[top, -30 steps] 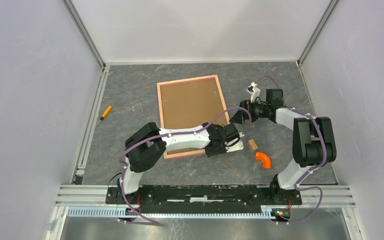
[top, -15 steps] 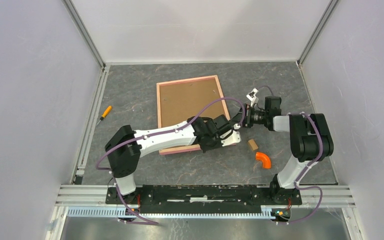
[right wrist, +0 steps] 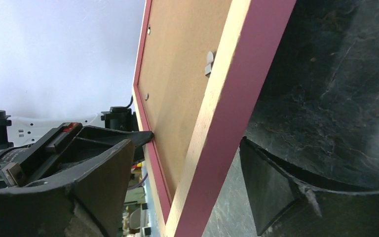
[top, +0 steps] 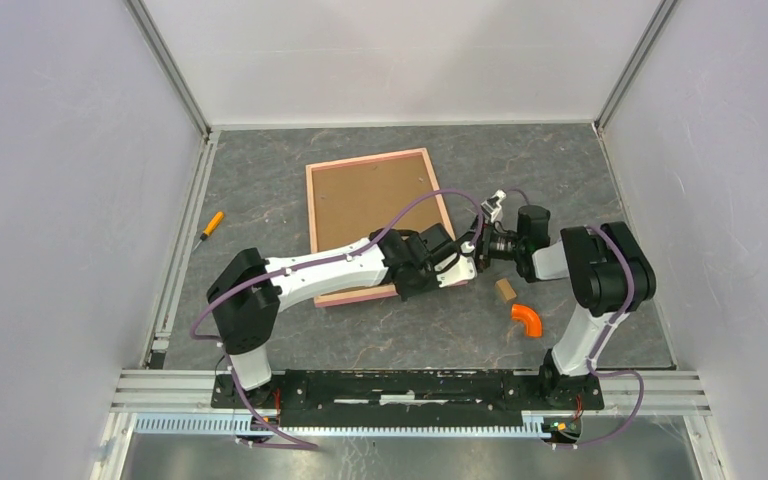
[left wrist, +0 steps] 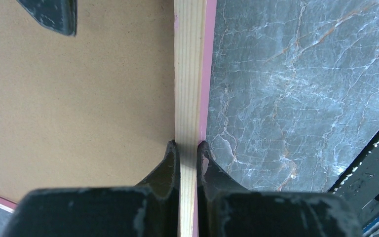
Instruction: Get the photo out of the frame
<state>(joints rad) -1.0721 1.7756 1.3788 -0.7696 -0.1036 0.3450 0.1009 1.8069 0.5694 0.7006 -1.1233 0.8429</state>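
Left claw (left wrist: 188, 146) is pinching the near rim of the large rectangular picture frame with a pink rim and brown fibreboard back (top: 370, 200), close to its near right corner. One finger is pressing the inner side beside the fibreboard, the other the pink outer face. Right claw (right wrist: 185, 143) is standing spread wide, a finger on each side of the right-hand rim around the corner, neither finger visibly touching the wood. The frame is back side up, its near edge lifted off the grey marbled table (top: 260, 180). A small metal tab (right wrist: 208, 63) is sitting on the fibreboard close to the rim. Just right of the two claws, a small pale wooden block (top: 505, 290) and a curved orange plastic piece (top: 527, 319) are lying on the table, apart from the frame. Well off to the left, an orange-handled screwdriver (top: 210, 224) is lying near the table's side rail. The left arm is crossing the frame's near edge, hiding part of it.
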